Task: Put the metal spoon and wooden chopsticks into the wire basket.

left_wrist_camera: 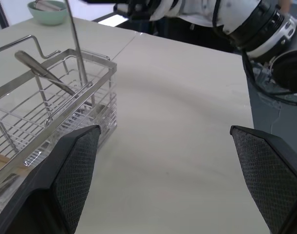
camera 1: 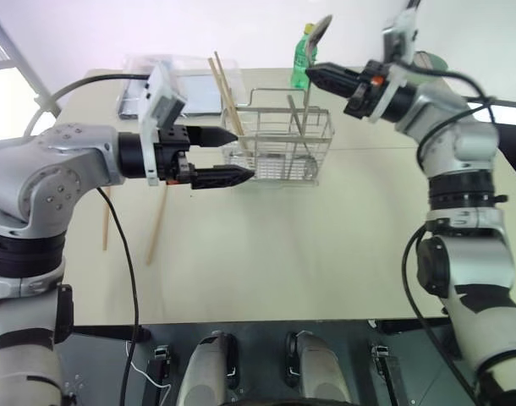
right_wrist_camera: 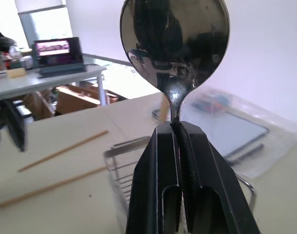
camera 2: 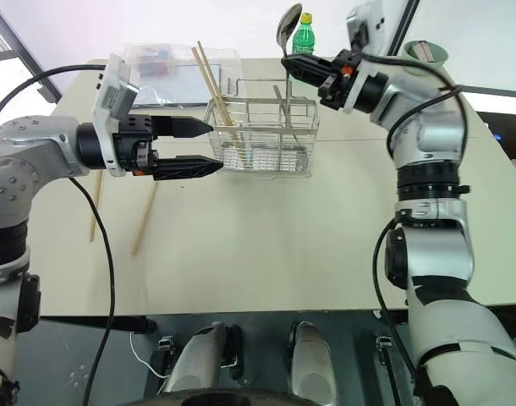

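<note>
Spoon handling is the step in hand: the right tool [camera 2: 285,68] is closed on the handle of the metal spoon [camera 2: 288,27], which stands upright with its bowl topmost, raised above the far right end of the wire basket [camera 2: 262,135]. In the right wrist view the two black fingers [right_wrist_camera: 158,185] pinch the slim neck just below the bowl [right_wrist_camera: 175,41], a grip that leaves the lower handle free to be lowered into a compartment. The handle tip appears to hang over the basket, but whether it has entered the wire grid cannot be told.

The left tool [camera 2: 203,145] is spread fully wide and grips nothing; it is held level just beside the left end of the basket, at 9 o'clock from it, judged a standby or steadying position.

The basket stands on the bench [camera 2: 266,245] toward its far side. Two wooden chopsticks [camera 2: 214,80] lean in its left compartment, their tops projecting toward 11 o'clock above the rim. A metal utensil [left_wrist_camera: 44,73] lies tilted inside the basket, as the left wrist view shows; its type cannot be told.

Two further wooden sticks [camera 2: 144,222] lie flat on the bench at 8 o'clock from the basket, well apart from it. A clear plastic tray [camera 2: 178,72] sits behind the basket at 11 o'clock, and a green bottle [camera 2: 302,35] at 1 o'clock
</note>
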Robot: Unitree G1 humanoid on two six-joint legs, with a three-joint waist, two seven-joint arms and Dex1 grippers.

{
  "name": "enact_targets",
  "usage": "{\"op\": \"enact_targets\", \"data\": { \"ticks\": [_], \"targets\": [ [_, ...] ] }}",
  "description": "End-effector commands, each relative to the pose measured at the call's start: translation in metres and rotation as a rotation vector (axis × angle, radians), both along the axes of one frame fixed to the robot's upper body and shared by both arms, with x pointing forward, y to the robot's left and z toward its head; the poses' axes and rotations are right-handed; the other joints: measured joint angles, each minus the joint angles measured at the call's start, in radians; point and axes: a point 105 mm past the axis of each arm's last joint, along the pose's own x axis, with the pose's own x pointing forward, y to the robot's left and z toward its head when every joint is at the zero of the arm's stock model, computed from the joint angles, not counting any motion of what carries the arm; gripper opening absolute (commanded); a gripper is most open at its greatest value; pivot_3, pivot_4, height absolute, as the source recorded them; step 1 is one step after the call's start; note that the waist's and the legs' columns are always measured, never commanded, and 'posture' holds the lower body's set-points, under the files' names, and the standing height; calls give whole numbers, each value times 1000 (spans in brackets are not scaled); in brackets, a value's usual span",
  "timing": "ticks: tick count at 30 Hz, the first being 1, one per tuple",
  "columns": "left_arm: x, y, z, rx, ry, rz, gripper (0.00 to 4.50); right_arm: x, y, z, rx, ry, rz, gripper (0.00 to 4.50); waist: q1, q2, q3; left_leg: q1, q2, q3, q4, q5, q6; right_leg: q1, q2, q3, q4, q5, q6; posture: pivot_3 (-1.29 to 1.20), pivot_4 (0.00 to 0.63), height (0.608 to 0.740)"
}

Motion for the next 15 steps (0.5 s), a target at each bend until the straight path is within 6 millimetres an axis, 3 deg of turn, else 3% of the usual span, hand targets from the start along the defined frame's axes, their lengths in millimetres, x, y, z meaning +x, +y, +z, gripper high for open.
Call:
{"op": "enact_targets", "data": {
  "ticks": [1,3,7,10,15],
  "targets": [
    [-6,4,17,-21,-67,11,4500,6,-7,18,57,-73,-59,41,0,0,0,0,0,0,0,0,0,0,0,0,0,0,0,0,150,707],
    [-6,5,18,-20,-68,20,4500,9,-7,14,40,-73,-68,41,0,0,0,0,0,0,0,0,0,0,0,0,0,0,0,0,150,707],
    [-5,9,21,-26,-78,43,4500,16,-1,-22,-94,-18,-83,41,-3,0,0,0,0,0,0,0,0,0,1,0,0,0,0,0,150,707],
    [-3,10,22,-31,-88,64,4500,16,2,-35,-119,14,-80,1028,-3,0,0,0,0,0,0,0,0,0,1,0,0,0,0,0,150,707],
    [1,14,24,-39,-101,100,4500,15,-1,-28,-128,-11,-106,3515,-3,0,0,1,0,0,0,0,0,1,1,1,0,0,0,0,150,707]
  ]
}}
